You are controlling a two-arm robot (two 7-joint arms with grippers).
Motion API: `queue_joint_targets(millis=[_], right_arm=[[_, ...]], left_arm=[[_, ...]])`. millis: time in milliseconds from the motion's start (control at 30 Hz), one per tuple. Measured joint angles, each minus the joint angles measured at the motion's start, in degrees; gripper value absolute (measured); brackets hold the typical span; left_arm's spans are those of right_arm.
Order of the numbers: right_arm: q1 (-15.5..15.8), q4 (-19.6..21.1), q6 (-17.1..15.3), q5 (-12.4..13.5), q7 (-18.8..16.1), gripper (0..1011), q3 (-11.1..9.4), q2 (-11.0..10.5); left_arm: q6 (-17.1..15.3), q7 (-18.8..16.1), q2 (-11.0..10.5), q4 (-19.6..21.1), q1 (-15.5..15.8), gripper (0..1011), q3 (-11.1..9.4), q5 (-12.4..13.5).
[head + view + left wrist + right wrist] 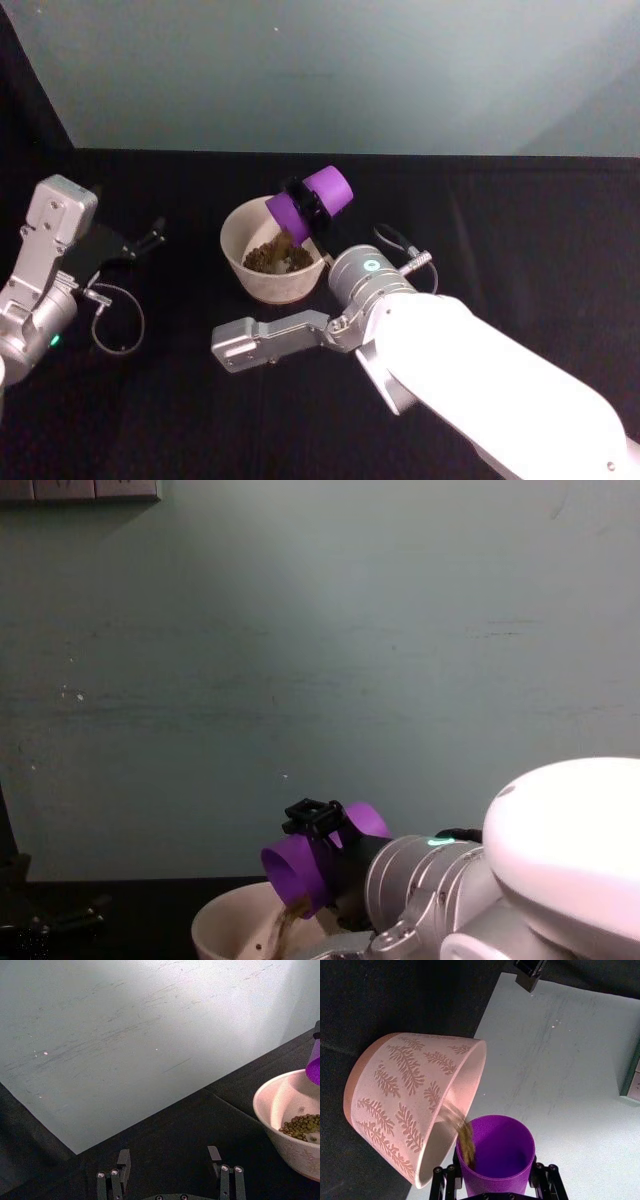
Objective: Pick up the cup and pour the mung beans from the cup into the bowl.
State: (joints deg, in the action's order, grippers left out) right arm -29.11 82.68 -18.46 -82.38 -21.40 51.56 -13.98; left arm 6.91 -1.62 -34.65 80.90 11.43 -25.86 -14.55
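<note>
We see the right tool (308,207) clamped around the purple cup (332,187), holding it tipped mouth-down above the far right rim of the white bowl (232,228), which stands in the middle of the black counter (520,220). A thin stream of mung beans (272,258) runs from the cup's lip onto a brownish-green heap in the bowl's bottom. The left tool (152,236) sits low over the counter, well to the bowl's left, fingers spread wide and holding nothing.
</note>
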Motion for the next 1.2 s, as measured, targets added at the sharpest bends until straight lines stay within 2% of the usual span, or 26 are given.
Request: queue_joint_targets(millis=[533,933,1200], right_arm=[[-0.4,-0.1,-1.6,-5.4,-0.5,717,2.1,-0.4],[-1.8,-0.1,-1.4,-12.8,-0.1,717,5.8,-1.8],[-2.1,-0.4,-1.3,-14.6,-0.3,717,6.6,-2.0]], left_arm=[[0.0,0.0,0.0,0.0,0.0,1000,0.0,0.0],[0.0,0.0,0.0,0.0,0.0,1000,0.0,0.0],[0.0,0.0,0.0,0.0,0.0,1000,0.0,0.0]])
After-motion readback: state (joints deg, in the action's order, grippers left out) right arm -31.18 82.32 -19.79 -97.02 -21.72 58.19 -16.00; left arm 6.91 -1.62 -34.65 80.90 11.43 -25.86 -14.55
